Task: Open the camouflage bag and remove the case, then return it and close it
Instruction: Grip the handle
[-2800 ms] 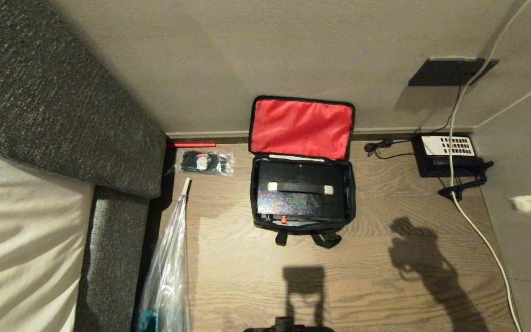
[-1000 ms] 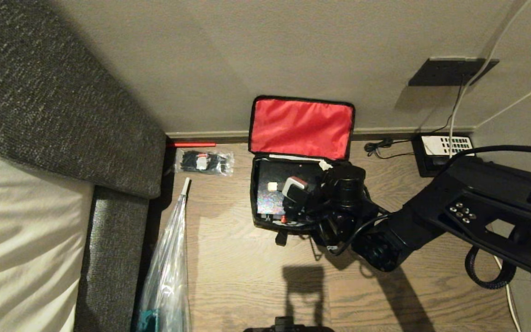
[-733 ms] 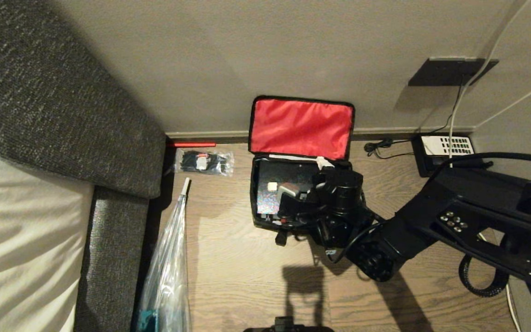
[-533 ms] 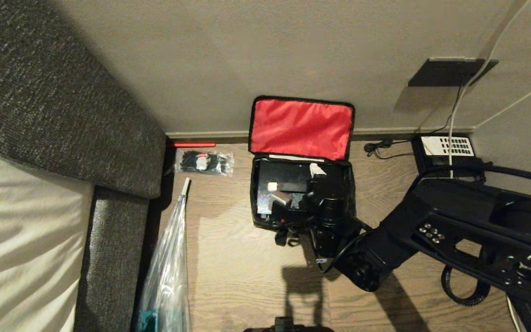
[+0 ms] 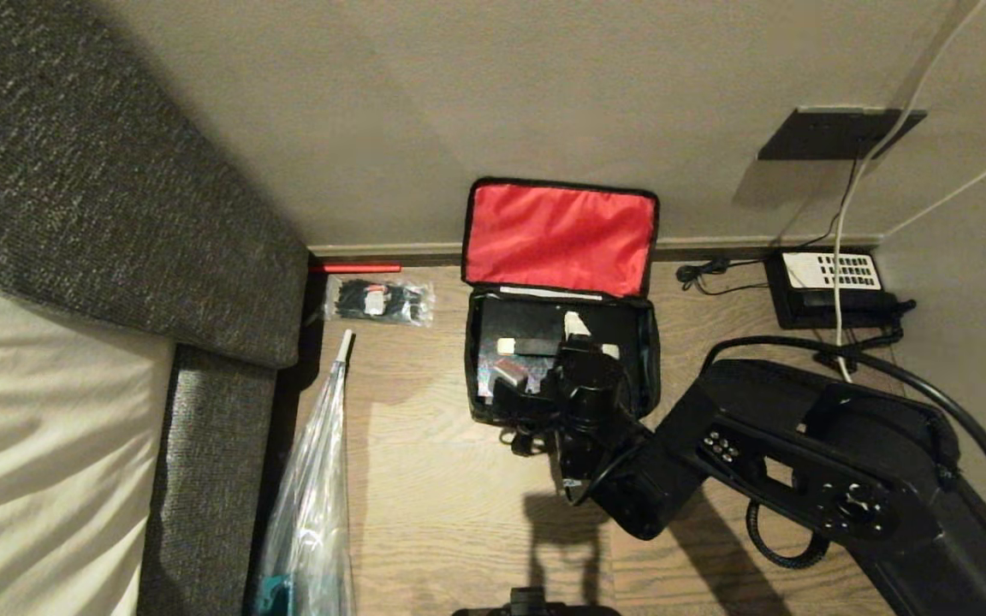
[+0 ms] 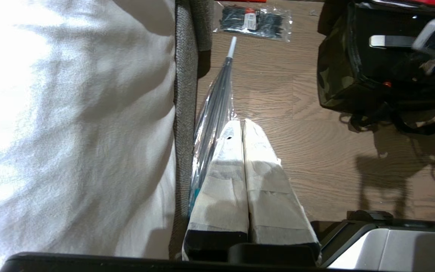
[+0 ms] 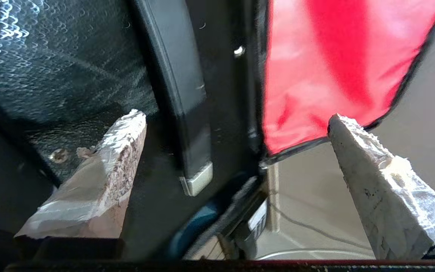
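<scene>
Now the bag sits on the floor against the wall, its red-lined lid up, the case lying inside it. Over the case, the right end effector hangs released, fingers spread wide to either side of the handle, holding nothing. Well apart from the bag, beside the bed, the left end effector is clenched and empty.

Wood-plank floor meets beige wall; grey upholstered furniture left

Head looks down; both wrists share the camouflage bag.
</scene>
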Controlling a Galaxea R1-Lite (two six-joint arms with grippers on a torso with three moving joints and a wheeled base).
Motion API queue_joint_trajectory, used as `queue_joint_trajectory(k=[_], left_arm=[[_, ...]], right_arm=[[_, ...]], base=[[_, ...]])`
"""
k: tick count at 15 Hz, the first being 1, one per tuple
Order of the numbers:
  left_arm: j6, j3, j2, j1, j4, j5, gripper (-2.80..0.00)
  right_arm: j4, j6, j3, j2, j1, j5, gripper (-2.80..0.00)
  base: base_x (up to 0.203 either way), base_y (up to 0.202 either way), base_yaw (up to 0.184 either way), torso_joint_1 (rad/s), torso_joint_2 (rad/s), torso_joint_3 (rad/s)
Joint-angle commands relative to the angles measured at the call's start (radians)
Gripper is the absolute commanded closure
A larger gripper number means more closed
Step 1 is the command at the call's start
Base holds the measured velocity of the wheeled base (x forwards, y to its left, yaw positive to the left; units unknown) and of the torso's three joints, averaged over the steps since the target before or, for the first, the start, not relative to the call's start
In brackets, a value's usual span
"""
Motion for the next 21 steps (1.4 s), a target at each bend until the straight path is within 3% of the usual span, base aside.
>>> queue_joint_trajectory(k=[1,4,10,21], left_arm=[[-0.001,0.002,-0.002,0.000,0.001,0.001,0.00],[-0.001,0.002,-0.002,0.000,0.000,0.001,0.00],[-0.001,0.002,-0.002,0.000,0.001,0.001,0.00],[-0.001,0.003,-0.002,0.000,0.001,0.001,0.00]], right_arm=[[-0.039,-0.011,-0.043,0.067,-0.009,-0.005,-2.80],[-0.042,-0.026,-0.074,0.105,-0.029,-0.014,-2.80],[-0.042,-0.033,-0.267,0.166,-0.071,-0.014,-2.80],[-0.062,-0.050,-0.418,0.255,-0.083,-0.045,-2.80]], base=[[0.000,0.000,0.000,0.000,0.00,0.000],[0.000,0.000,0.000,0.000,0.00,0.000],[0.000,0.000,0.000,0.000,0.00,0.000],[0.000,0.000,0.000,0.000,0.00,0.000]])
